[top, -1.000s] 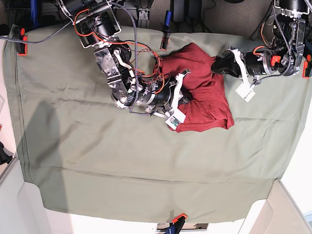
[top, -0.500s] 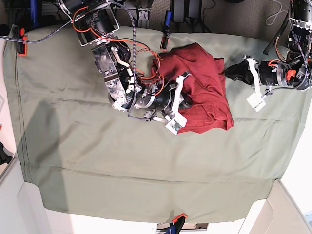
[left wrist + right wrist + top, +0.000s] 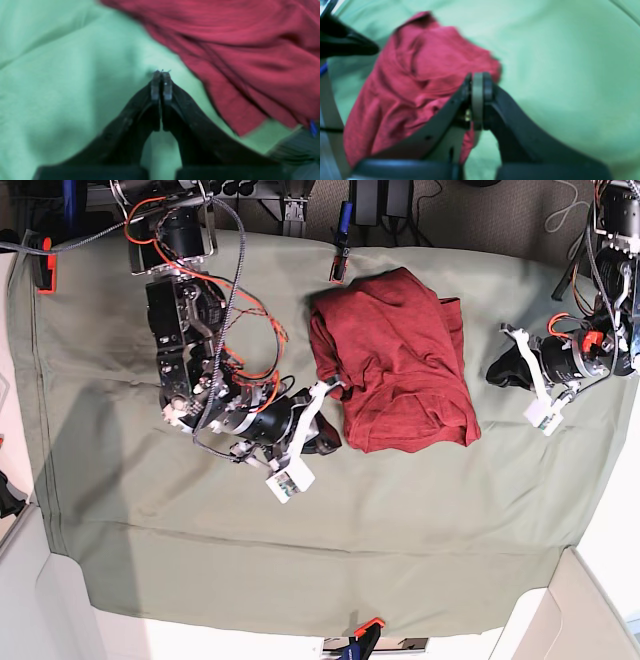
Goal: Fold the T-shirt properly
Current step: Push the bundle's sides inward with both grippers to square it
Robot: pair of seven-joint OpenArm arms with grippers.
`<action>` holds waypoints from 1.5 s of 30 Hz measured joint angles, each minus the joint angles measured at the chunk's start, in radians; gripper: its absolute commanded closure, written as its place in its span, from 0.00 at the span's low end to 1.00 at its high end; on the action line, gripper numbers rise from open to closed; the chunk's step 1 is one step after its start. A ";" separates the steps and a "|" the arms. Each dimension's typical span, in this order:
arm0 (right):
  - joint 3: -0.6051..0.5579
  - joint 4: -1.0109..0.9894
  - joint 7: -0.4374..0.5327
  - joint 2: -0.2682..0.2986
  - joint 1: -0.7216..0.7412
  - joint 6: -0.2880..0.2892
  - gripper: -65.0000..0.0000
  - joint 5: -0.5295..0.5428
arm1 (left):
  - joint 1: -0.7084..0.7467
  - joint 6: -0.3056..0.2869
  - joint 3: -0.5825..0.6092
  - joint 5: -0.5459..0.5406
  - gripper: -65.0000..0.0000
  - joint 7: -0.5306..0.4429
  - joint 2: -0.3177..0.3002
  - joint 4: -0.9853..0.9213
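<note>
The maroon T-shirt [image 3: 400,360] lies in a rumpled, roughly rectangular heap on the sage-green cloth [image 3: 300,550], right of centre toward the back. My right gripper [image 3: 325,442] hovers over the cloth just off the shirt's front left corner, shut and empty. In the right wrist view its fingertips [image 3: 477,77] are pressed together, with the T-shirt [image 3: 420,82] beyond them to the left. My left gripper [image 3: 495,373] sits to the right of the shirt, apart from it. In the left wrist view it [image 3: 161,75] is shut on nothing, and the T-shirt [image 3: 237,50] fills the upper right.
The green cloth [image 3: 62,75] covers the whole table in soft creases. Orange clamps pin it at the back left [image 3: 45,265] and front edge [image 3: 365,627]. White tags hang from both wrists. Cables loop over the arm on the left side of the base view [image 3: 200,330].
Both arms have drawn back from the T-shirt: the right gripper slid off it toward the front left, the left gripper moved off to the right. The shirt lies free and a little flatter.
</note>
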 measured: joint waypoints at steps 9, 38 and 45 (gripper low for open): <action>0.020 -0.161 0.015 -0.003 0.000 0.000 1.00 0.026 | -0.146 -0.004 -0.002 0.032 1.00 -0.014 0.114 -0.213; -0.013 -0.262 0.026 -0.008 0.000 0.001 1.00 0.076 | -0.232 0.000 -0.007 0.052 1.00 0.025 0.347 -0.242; -0.013 -0.250 0.022 -0.006 -0.001 0.000 1.00 0.052 | -0.277 0.005 0.100 0.064 1.00 0.032 0.355 -0.244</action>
